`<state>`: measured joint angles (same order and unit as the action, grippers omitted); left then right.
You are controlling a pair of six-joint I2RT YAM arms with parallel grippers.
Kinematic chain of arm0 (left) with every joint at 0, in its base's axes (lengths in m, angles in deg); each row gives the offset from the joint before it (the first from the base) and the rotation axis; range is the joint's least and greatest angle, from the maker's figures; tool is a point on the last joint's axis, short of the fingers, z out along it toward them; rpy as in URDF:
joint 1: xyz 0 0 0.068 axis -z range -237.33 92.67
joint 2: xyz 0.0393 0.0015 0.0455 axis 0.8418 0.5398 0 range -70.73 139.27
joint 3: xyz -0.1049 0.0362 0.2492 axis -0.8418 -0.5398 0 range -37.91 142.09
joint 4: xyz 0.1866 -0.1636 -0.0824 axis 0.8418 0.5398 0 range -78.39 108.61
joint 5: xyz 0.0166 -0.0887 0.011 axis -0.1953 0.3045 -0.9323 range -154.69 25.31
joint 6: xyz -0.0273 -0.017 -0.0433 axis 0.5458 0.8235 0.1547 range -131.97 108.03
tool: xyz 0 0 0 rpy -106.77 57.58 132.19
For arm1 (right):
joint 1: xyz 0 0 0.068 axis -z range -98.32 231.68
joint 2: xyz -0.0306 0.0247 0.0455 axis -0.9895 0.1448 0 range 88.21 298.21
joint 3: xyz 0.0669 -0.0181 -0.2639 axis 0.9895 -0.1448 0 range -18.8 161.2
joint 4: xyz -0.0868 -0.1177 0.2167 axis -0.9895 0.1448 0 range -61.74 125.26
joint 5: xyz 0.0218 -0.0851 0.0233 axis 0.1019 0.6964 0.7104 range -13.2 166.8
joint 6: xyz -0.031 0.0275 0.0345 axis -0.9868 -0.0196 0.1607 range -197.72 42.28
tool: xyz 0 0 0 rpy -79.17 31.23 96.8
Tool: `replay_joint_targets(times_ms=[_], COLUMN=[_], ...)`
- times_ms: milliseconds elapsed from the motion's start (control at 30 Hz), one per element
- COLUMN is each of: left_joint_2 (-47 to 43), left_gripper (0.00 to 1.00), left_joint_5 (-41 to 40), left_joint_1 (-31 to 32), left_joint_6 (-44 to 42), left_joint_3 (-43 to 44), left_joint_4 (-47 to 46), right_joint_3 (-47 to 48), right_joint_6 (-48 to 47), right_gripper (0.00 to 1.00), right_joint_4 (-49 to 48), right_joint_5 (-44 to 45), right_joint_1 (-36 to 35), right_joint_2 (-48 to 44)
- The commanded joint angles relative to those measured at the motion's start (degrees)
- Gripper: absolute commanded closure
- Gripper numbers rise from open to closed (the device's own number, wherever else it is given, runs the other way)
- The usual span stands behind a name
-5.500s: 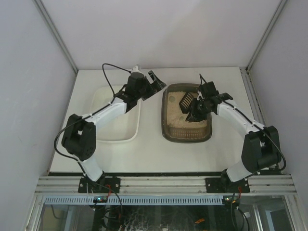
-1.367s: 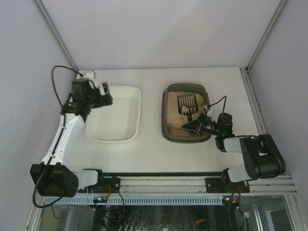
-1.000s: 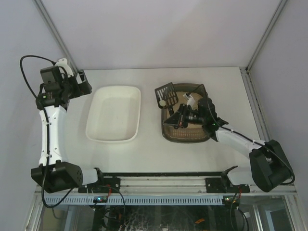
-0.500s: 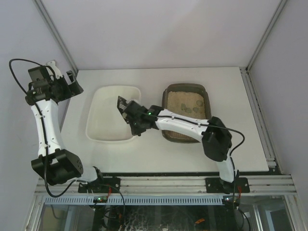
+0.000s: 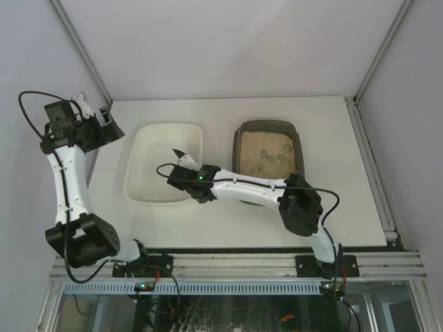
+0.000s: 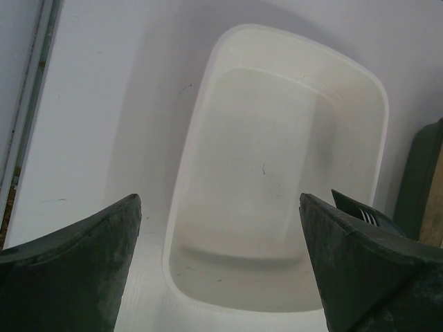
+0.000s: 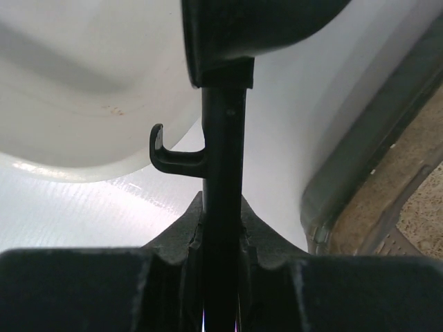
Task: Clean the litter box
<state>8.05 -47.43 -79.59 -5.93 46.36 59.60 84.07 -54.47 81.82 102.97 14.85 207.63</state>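
The litter box [image 5: 239, 173], a dark brown tray of pale sand with a few darker clumps, sits right of centre on the table. My right gripper [image 5: 188, 170] reaches across to the right rim of the white tray [image 5: 142, 187] and is shut on the handle of the black scoop [image 7: 223, 173]. The scoop head [image 7: 263, 28] hangs over the tray's inside. The litter box [image 7: 387, 173] lies to the right in the right wrist view. My left gripper [image 5: 104, 128] is raised at the far left, open and empty. It looks down on the white tray [image 6: 190, 173] between its fingers [image 6: 76, 263].
The right arm [image 5: 249, 188] stretches low across the table in front of the litter box. White walls with metal corner posts [image 5: 83, 55] enclose the table on three sides. The litter box edge [image 6: 422, 180] and the scoop's slotted head [image 6: 360, 211] show at the right of the left wrist view.
The right gripper carried the scoop from the litter box to the white tray. Over the last half second the scoop turned over the tray. The left arm swung out to the far left.
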Motion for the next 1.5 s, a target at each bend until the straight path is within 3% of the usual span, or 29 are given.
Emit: replay_joint_targets(times_ms=[0, 333, 400, 567, 767, 900, 1133, 1467], left_joint_2=[-2.7, -2.6, -2.3, -1.1, 5.2, 11.2, 21.3, 30.8], left_gripper=[0.00, 0.00, 0.00, 0.00, 0.00, 0.00, 0.00, 0.00], left_joint_5=[1.0, 1.7, 0.7, -8.3, -7.1, -5.6, -10.9, -12.6], left_joint_1=[-0.1, 1.4, 5.1, 21.4, 34.9, 41.5, 51.6, 55.0], left_joint_6=[0.9, 2.8, 2.8, 3.6, 18.8, 31.0, 40.6, 47.7], left_joint_3=[-0.7, -2.0, -2.0, -1.8, 0.6, 0.5, 2.2, 5.6], left_joint_4=[-2.4, -3.5, -3.5, -6.9, -17.5, -24.2, -30.9, -32.2], right_joint_3=[2.9, 2.1, -1.1, -16.7, -29.2, -30.0, -30.0, -28.1], right_joint_6=[-2.9, -0.8, 2.2, 7.4, 8.6, 7.4, 6.4, 4.9], right_gripper=[1.00, 1.00, 1.00, 1.00, 1.00, 1.00, 1.00, 1.00], right_joint_4=[-1.4, -0.6, 0.0, -1.2, 0.8, 2.9, 1.8, 2.7], right_joint_5=[4.0, 6.6, 6.1, -2.2, -20.6, -24.7, -32.0, -31.5], right_joint_1=[-0.3, 0.4, 2.6, 13.5, 28.6, 33.5, 40.3, 43.4], right_joint_2=[-4.0, -7.7, -11.6, -27.9, -37.8, -37.5, -31.8, -25.8])
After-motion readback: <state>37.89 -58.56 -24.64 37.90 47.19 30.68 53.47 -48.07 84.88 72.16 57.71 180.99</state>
